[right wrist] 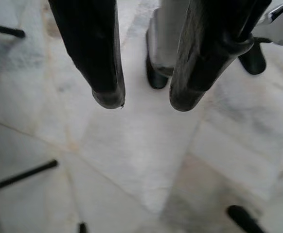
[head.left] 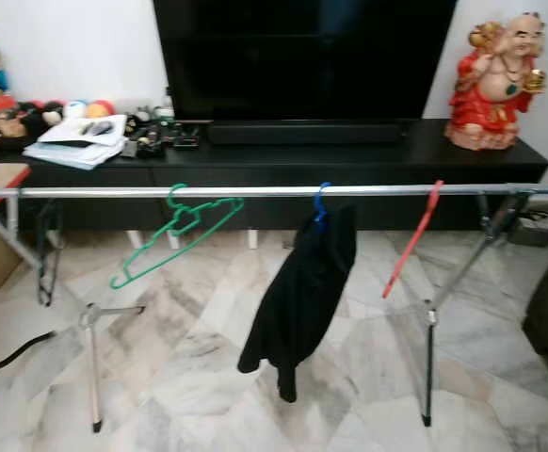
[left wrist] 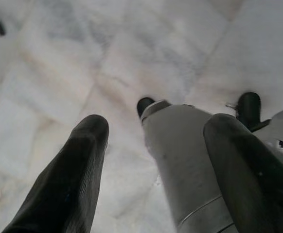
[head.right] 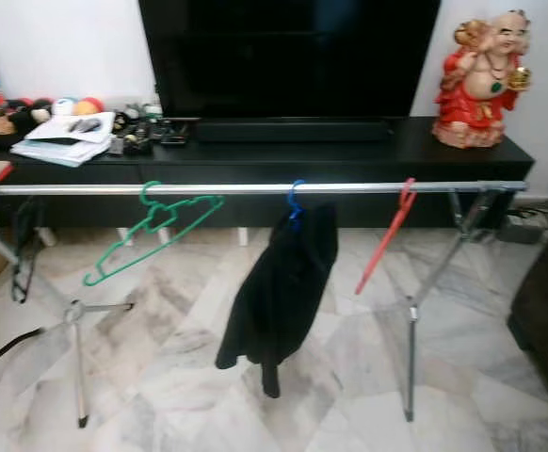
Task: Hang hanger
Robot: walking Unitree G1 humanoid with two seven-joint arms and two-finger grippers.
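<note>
In the left eye view a silver rail (head.left: 255,191) on a folding stand spans the marble floor (head.left: 208,377) before a black TV console (head.left: 283,160), carrying a green hanger (head.left: 175,235) tilted toward the left, a blue hanger (head.left: 322,202) bearing a black garment (head.left: 302,292), and a red hanger (head.left: 411,240) slanting down on the right. The left wrist view finds the left gripper (left wrist: 153,145) hanging above the floor, fingers apart and holding nothing. The right wrist view shows the right gripper (right wrist: 146,104) likewise spread and empty over the tiles.
</note>
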